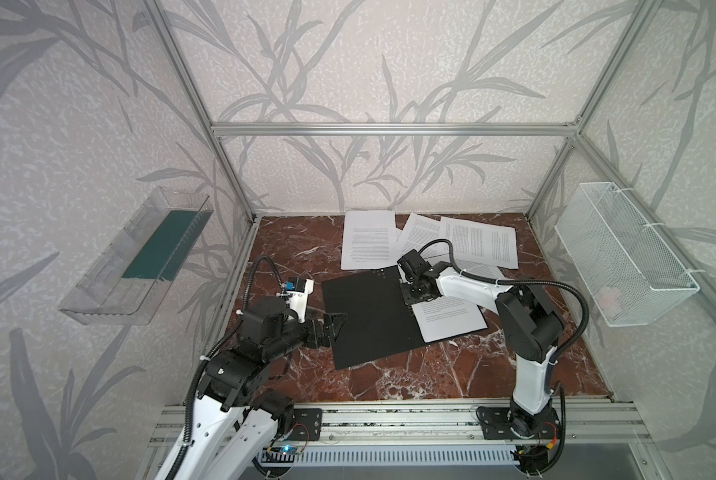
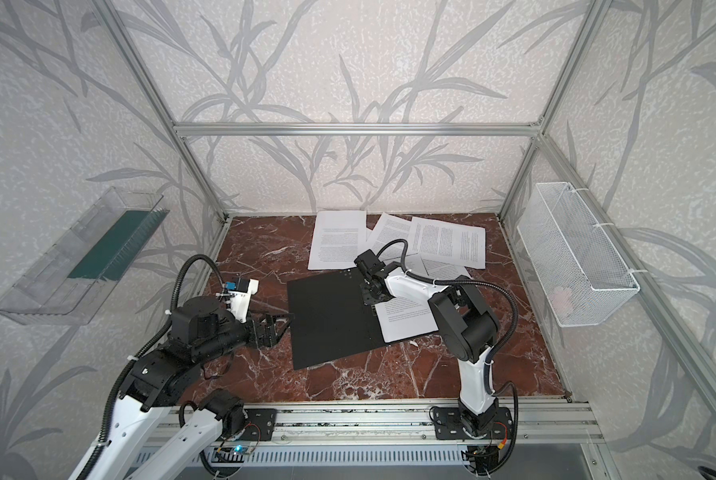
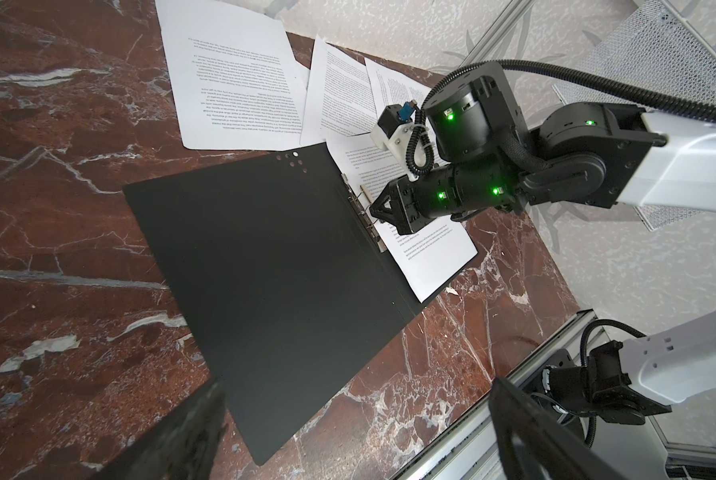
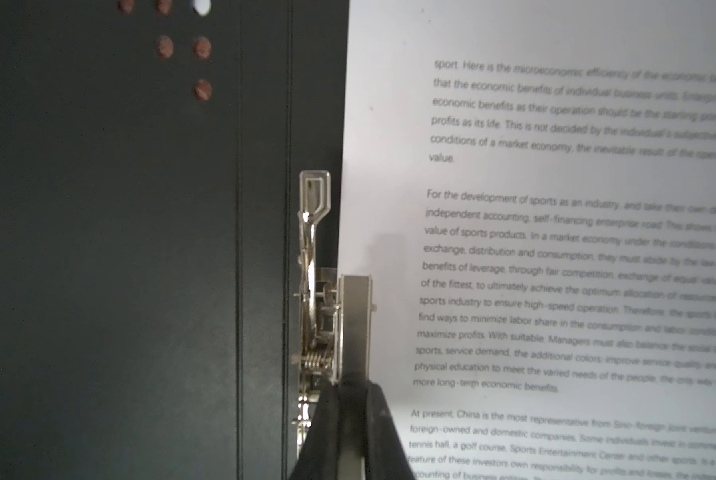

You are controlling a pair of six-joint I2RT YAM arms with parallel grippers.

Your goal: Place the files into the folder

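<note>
The folder [image 1: 368, 320] [image 2: 331, 320] lies open on the marble table, black inside facing up. One printed sheet [image 1: 451, 322] [image 4: 555, 249] rests on its right half, beside the metal clip [image 4: 354, 316] [image 3: 364, 208]. My right gripper [image 1: 410, 309] [image 4: 352, 390] is shut on the clip's raised lever. More files [image 1: 368, 241] [image 2: 447, 245] lie loose and overlapping at the back of the table. My left gripper [image 1: 334, 326] [image 3: 356, 436] hovers open at the folder's left edge, holding nothing.
A clear plastic tray [image 1: 136, 257] hangs on the left wall. A white wire basket [image 1: 626, 257] hangs on the right wall. An aluminium rail [image 1: 389, 419] runs along the table's front edge, carrying both arm bases.
</note>
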